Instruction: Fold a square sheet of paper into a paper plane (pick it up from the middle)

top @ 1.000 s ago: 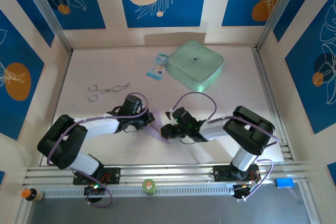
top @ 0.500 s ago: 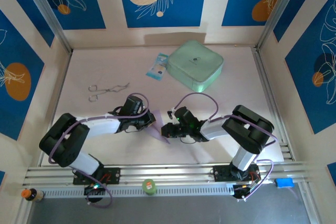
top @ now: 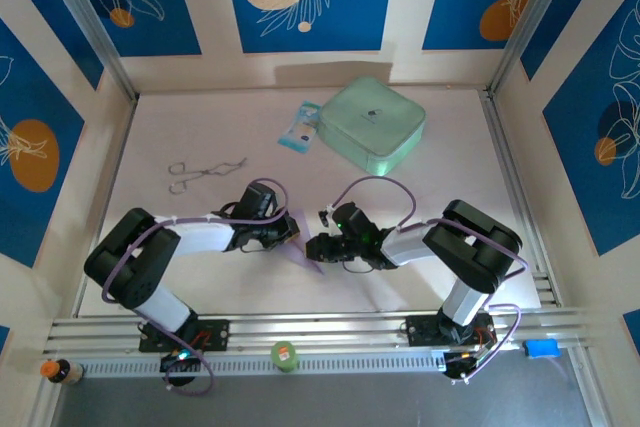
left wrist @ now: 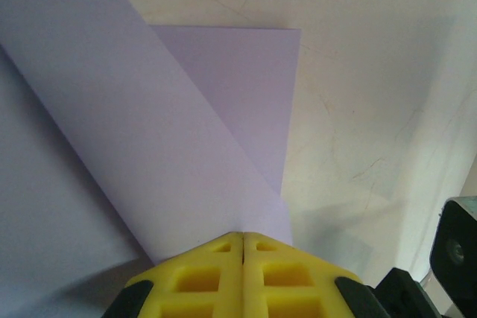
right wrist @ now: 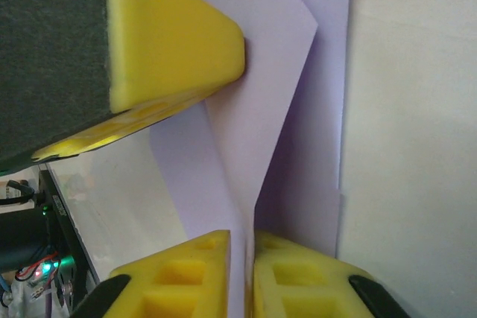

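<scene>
paper [left wrist: 134, 109]: folded, lower centre of top view, btw the grippers.
fold axis: upper left to bottom mid, left wrist view.
l gripper [left wrist: 243, 245]: jaws pressed together, pressing down on paper.
r gripper [right wrist: 242, 249]: jaws near-closed on opposite edge.

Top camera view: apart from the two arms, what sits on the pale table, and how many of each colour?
lavender folded paper sheet: 1
blue-white flat packet: 1
mint-green square case: 1
thin silver metal tongs: 1
Total: 4
</scene>
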